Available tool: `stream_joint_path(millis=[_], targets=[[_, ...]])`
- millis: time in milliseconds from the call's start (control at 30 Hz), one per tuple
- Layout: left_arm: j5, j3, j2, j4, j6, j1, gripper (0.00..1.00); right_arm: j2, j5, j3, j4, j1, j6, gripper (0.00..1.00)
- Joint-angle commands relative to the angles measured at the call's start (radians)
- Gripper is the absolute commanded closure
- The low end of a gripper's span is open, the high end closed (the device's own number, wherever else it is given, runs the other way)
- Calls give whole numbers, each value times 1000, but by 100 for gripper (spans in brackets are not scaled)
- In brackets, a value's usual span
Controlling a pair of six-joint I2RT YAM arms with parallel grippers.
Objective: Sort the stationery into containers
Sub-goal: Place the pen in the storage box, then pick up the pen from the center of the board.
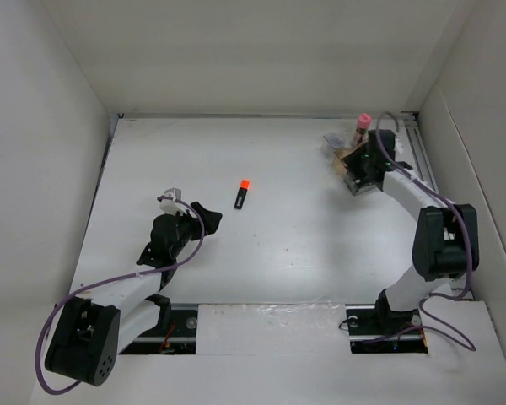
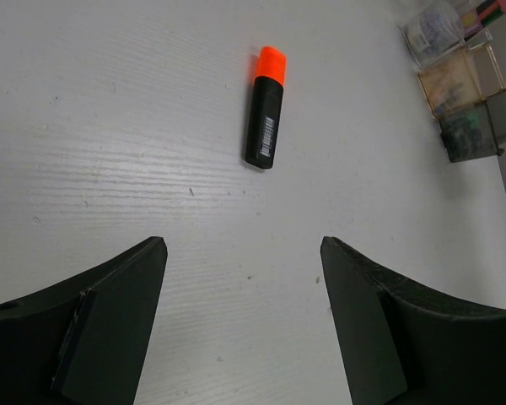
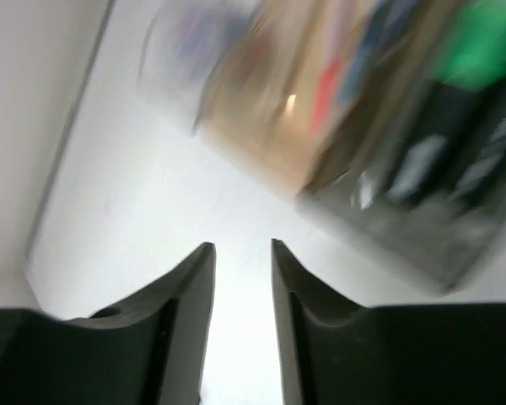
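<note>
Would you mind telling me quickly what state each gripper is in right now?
Left gripper: open wide, empty; orange-capped highlighter lies ahead of it.
Right gripper: narrowly open, holding nothing.

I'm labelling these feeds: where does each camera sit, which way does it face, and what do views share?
Top external: above, behind the bases, looking down at the table; both arms show.
Left wrist: over the open left gripper, facing the highlighter.
Right wrist: over the right gripper, close on blurred containers.
Shared: top and left wrist show the highlighter.
</note>
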Motion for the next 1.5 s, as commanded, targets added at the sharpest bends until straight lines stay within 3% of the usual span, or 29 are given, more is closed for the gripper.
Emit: stream_joint_path(millis=[0,67,100,133,267,300,333,400,433,567,667,833,1033,1200,1233,1267,1300,1467], targets=[[17,28,-18,45,-4,-3,29,32,38,79,20,202,-59,63],[17,19,-27,45,-4,-3,29,110,64,158,-18,336,-76,75],[17,19,-27,45,-4,-3,29,139,85,186,-30,374,-85,95],[17,19,-36,45,-4,-3,29,165,86,239,-56,443,-85,100],[-12,19,-76,10,-4,-3,29,311,191,371,-127,583,-119,99],[-12,19,-88,10,-4,-3,29,336,207,401,-147,606,-128,95],[-22,19,-89,10,-4,-3,29,380,234,459,-184,647,-128,82],[-22,19,-99,-1,-4,-3,29,418,271,510,-216,689,-140,68],[-31,19,-99,-10,-4,-3,29,438,297,533,-231,707,-165,56],[-40,19,-108,-21,-4,-3,29,549,424,669,-334,769,-176,32],[-40,19,-118,-21,-4,-3,29,606,463,729,-374,801,-185,25],[-40,19,-118,-21,-4,-3,29,672,474,801,-416,810,-194,25],[-40,19,-127,-30,-4,-3,29,750,543,870,-485,830,-206,42],[-40,19,-118,-21,-4,-3,29,749,564,811,-463,830,-206,58],[-40,19,-118,-21,-14,-3,29,739,564,802,-463,830,-206,66],[-40,19,-118,-21,-14,-3,29,724,564,791,-463,830,-194,89],[-40,19,-118,-21,-14,-3,29,713,564,779,-463,820,-194,97],[-31,19,-118,-21,-14,-3,29,515,482,599,-370,754,-153,100]])
